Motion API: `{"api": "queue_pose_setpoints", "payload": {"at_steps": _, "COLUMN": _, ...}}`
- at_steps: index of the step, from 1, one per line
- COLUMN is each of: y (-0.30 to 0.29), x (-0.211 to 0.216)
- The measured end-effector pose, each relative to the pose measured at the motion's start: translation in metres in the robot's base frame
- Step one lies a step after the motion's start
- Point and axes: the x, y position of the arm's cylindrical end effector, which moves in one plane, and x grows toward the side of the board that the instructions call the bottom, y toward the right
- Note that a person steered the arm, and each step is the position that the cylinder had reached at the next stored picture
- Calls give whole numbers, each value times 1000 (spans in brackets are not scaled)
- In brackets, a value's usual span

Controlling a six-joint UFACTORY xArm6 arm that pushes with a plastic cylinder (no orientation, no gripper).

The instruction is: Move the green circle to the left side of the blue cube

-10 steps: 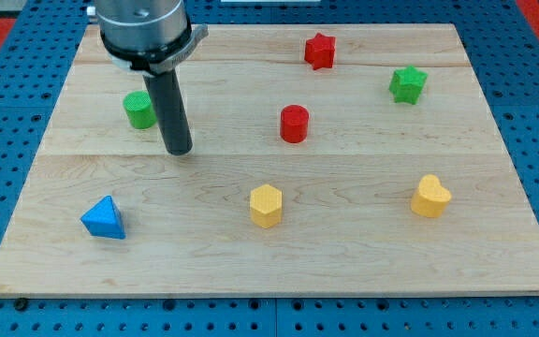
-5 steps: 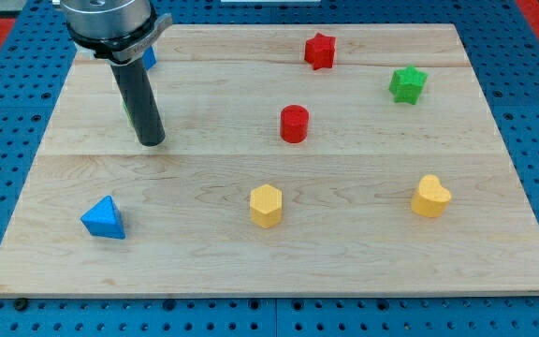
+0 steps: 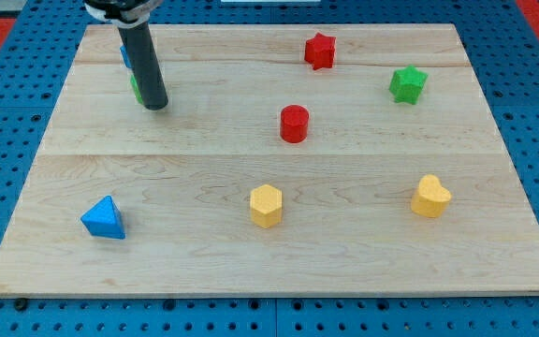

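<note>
My tip (image 3: 155,105) rests on the wooden board (image 3: 269,253) in the upper left area. The green circle (image 3: 135,90) shows only as a thin green sliver at the rod's left edge; the rod hides most of it. My tip is just to its lower right, touching or nearly touching it. The blue cube (image 3: 123,55) also shows only as a small blue sliver behind the rod. It lies just above the green circle, near the board's top edge.
A red star (image 3: 319,51) is at top centre and a green star (image 3: 407,84) at upper right. A red cylinder (image 3: 294,124) stands mid-board. A yellow hexagon (image 3: 266,206), a yellow heart (image 3: 430,197) and a blue pyramid (image 3: 103,218) lie along the lower part.
The rod moved left, then towards the view's top. The green circle shifted upwards, closer to the blue cube, and is now mostly hidden behind the rod.
</note>
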Motion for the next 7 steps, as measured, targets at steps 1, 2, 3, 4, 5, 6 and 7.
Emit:
{"api": "queue_pose_setpoints", "payload": {"at_steps": 1, "y": 0, "x": -10}}
{"api": "queue_pose_setpoints", "payload": {"at_steps": 2, "y": 0, "x": -17}}
{"api": "queue_pose_setpoints", "payload": {"at_steps": 3, "y": -22, "x": -31}}
{"api": "queue_pose_setpoints", "payload": {"at_steps": 4, "y": -46, "x": -40}}
{"api": "queue_pose_setpoints", "payload": {"at_steps": 5, "y": -53, "x": -45}}
{"api": "queue_pose_setpoints", "payload": {"at_steps": 6, "y": -53, "x": -51}}
{"api": "queue_pose_setpoints", "payload": {"at_steps": 7, "y": -53, "x": -53}}
